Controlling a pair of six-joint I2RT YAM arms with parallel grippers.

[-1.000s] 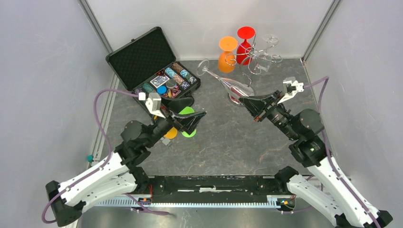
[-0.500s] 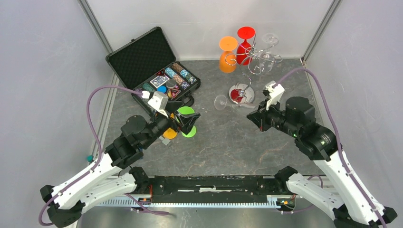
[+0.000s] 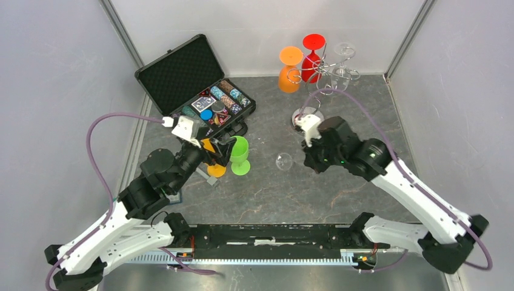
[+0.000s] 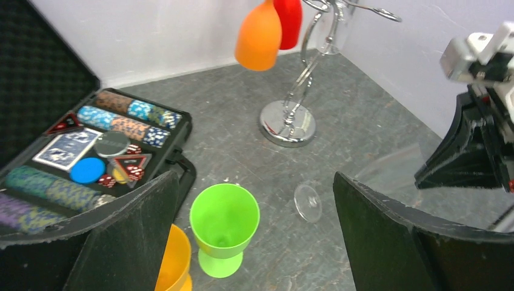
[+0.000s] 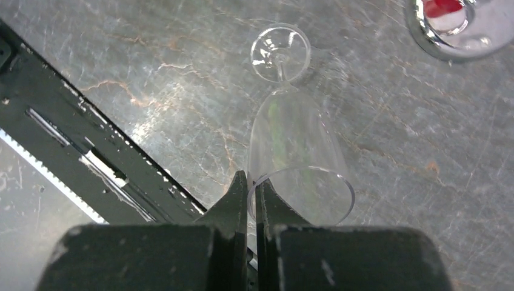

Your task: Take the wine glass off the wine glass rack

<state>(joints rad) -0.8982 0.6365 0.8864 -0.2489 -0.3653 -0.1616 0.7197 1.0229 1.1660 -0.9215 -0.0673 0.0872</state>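
Nearest you, your right gripper (image 5: 247, 182) had its fingers pinched shut on just the rim of the clear wine glass (image 5: 291, 133), which hung tilted with its foot toward the table (image 3: 273, 194), well apart from the wine glass rack (image 4: 287, 126). Your left gripper (image 4: 251, 188) stood wide open and empty above the green cup (image 4: 223, 227). With so thin a hold on smooth glass, I judged it could swivel, slip out, or crack if the foot struck the table hard, and a swing toward the far rack could knock the orange glass (image 4: 259, 36) and red glass (image 4: 288, 15) hanging there.
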